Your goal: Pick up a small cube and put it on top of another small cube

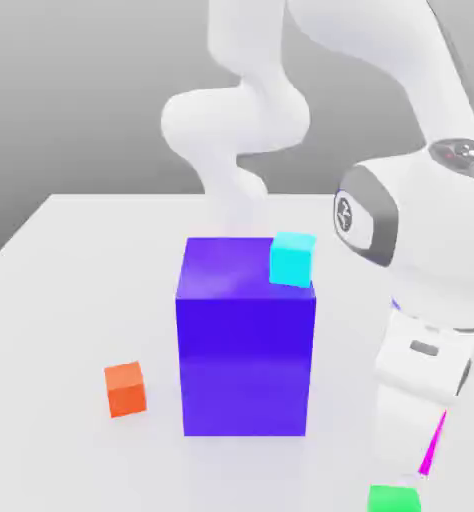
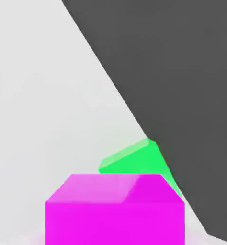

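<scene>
The small magenta cube (image 2: 115, 220) is in the pincer (image 1: 411, 476), pinched between its two closed-in fingers, and sits very close to the hand camera. From the outside, it appears as a thin, slanting magenta sliver at the pincer's tip, on the exterior view's right, with the rest hidden behind the white finger. There is one magenta cube, one green cube (image 1: 394, 499), one orange cube (image 1: 126, 390) and one cyan cube (image 1: 292, 259), making four small cubes, plus one large blue-violet block (image 1: 245, 365). The green cube lies near the pincer, just below its tip in the exterior view; whether it touches the magenta one, I cannot tell. The big block stands upright on the white counter (image 1: 61, 450), well apart from the pincer toward the exterior view's left, with the cyan cube on its top at the corner on the pincer's side. The orange cube rests on the counter farther from the pincer, past the block. The magenta cube is vivid and plain, with flat faces and crisp straight edges; part of its upper face is a paler, shinier pink, and the rest is deeper magenta.
</scene>
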`<state>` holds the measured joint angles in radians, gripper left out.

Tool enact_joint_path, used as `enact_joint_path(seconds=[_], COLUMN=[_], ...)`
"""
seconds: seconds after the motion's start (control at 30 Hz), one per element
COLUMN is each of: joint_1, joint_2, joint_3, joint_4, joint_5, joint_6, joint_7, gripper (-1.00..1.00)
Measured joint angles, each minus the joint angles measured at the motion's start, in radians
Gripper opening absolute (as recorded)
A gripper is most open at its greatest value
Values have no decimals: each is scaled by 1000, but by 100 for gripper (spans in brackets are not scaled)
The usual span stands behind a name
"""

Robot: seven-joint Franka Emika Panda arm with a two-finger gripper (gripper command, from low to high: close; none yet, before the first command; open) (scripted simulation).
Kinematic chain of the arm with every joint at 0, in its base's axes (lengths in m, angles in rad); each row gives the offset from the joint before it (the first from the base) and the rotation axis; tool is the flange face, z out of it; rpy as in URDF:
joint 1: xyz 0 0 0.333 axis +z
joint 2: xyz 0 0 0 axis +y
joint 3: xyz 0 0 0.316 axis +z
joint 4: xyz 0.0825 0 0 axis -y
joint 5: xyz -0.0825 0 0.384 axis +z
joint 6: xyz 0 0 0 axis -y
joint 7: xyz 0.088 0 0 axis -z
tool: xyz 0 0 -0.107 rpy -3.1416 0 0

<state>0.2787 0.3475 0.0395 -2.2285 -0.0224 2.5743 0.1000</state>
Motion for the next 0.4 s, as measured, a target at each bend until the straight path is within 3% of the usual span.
enact_joint_path(seconds=[0.03, 0.07, 0.27, 0.4], joint_1=[0, 0, 1, -2], joint_2=[34, 65, 80, -16], joint_3=[-2, -4, -5, -1], joint_4=[5, 8, 10, 5], joint_5=[-2, -5, -6, 0], joint_6=[29, 56, 70, -20], joint_7=[-1, 0, 0, -5], gripper=[-100, 100, 100, 100])
